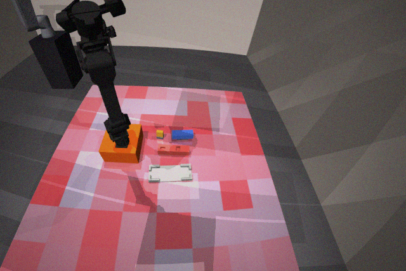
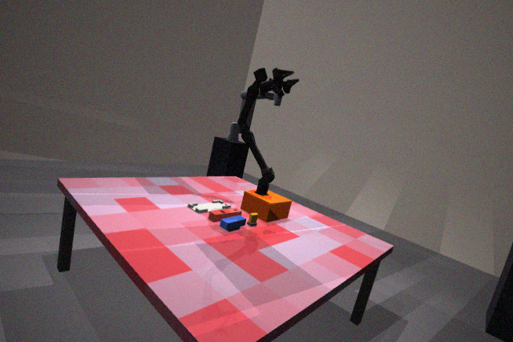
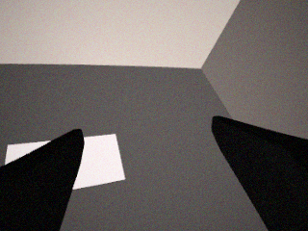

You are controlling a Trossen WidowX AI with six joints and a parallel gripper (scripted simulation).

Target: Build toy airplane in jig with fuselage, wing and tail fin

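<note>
Red fuselage (image 1: 173, 148), blue wing (image 1: 182, 134), yellow fin (image 1: 159, 134), white jig (image 1: 170, 172), pink-red checked table (image 1: 98, 228).

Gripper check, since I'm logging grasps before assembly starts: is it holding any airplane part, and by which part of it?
Nothing is held. The gripper is open and raised, with only floor and wall between its fingers.

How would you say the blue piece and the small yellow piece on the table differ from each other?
The blue piece is a long, low block lying flat; the yellow piece is a much smaller, stubby one. In the top view the yellow piece lies nearer the orange block. Both rest loose on the table, outside the white cradle.
</note>
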